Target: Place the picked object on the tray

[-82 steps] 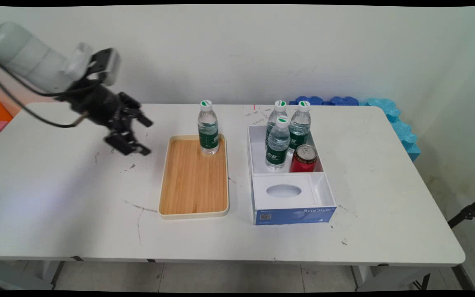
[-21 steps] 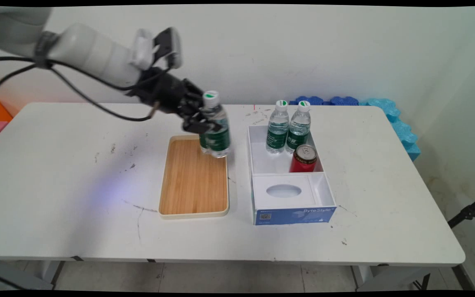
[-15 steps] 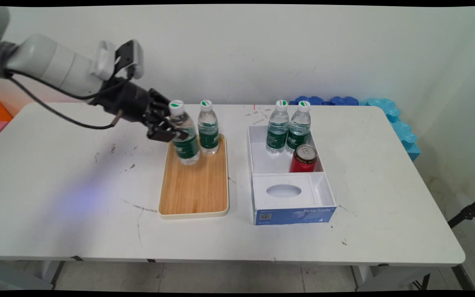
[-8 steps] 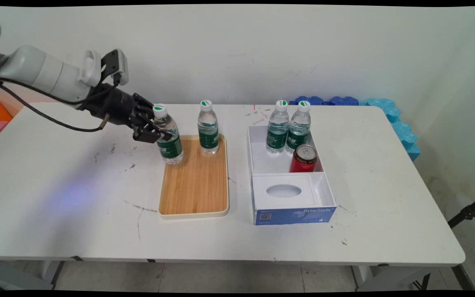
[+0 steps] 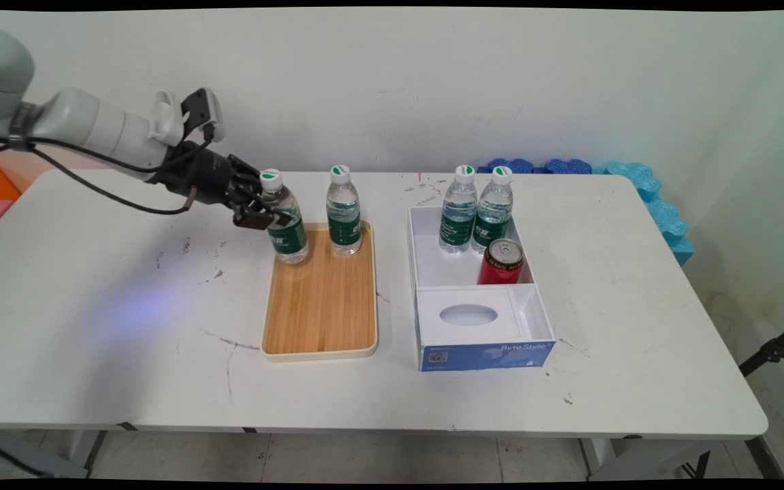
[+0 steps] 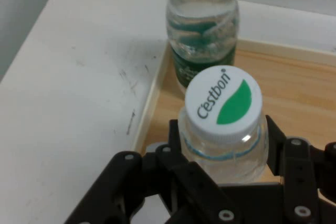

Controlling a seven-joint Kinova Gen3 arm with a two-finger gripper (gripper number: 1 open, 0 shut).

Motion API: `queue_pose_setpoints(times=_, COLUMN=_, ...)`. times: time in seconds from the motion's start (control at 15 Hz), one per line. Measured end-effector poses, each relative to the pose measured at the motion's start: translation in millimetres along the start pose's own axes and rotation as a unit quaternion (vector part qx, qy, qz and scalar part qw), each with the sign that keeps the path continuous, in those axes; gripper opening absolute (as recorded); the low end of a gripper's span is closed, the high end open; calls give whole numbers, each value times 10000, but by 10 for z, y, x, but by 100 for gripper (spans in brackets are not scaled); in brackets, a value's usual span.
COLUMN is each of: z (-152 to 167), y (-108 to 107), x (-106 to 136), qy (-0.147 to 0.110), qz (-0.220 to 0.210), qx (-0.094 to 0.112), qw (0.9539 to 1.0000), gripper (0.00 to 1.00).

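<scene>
Jaws grip water bottle (image 5: pixel 286 221) over wooden tray's (image 5: pixel 320 320) far-left corner.

held bottle's (image 6: pixel 223 129) base hidden, second bottle's (image 6: pixel 202 30) cap cropped

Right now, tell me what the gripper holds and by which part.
The gripper is shut on a water bottle, gripped on its upper body just below the cap, over the wooden tray.

A white box (image 5: pixel 487 355) with a blue front sits on the white table (image 5: pixel 637 306). Its far compartment holds two water bottles (image 5: pixel 458 212) side by side and a red can (image 5: pixel 501 263) just in front. Blue foam mats (image 5: pixel 657 201) line the table's far right corner.
</scene>
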Motion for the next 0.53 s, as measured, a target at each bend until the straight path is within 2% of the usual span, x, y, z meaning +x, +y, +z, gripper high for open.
queue_pose_setpoints(times=0.53, z=259, y=-151, x=4, qy=125, qz=-135, qx=75, qw=9998, gripper=0)
